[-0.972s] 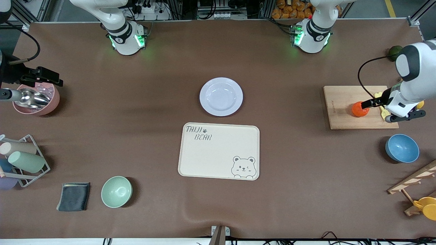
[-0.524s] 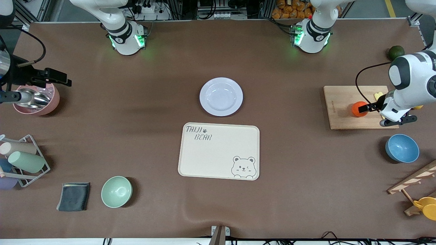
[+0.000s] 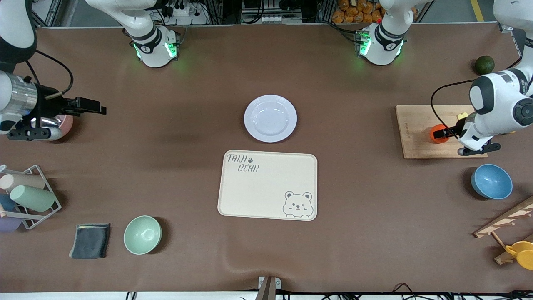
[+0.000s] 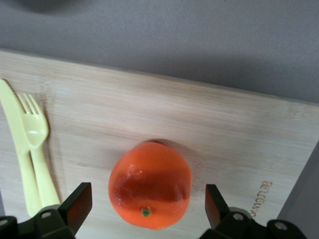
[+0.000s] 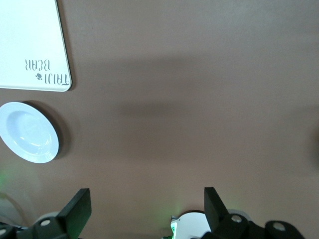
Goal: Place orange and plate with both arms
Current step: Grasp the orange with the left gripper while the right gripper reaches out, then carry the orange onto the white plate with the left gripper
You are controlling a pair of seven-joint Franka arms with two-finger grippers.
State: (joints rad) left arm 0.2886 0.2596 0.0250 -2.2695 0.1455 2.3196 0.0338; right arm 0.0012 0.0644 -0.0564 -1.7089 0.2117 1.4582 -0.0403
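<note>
Left gripper [image 4: 144,206] spread wide astride orange [image 4: 150,184] on wooden board [image 3: 416,125] at left arm's end — apparently lined up to pinch, nothing held. Right gripper [image 5: 144,209] gaping, empty, above bare table; plate [image 3: 270,118] mid-table, just beside bear tray [image 3: 267,185], farther from camera — likely right arm's pickup.

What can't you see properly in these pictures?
- Pink bowl, front view: mostly hidden by the right arm.
- Orange, front view: partly covered by the left pincer.
- Yellow fork, left wrist view: its handle end is hidden by a pincer finger.
</note>
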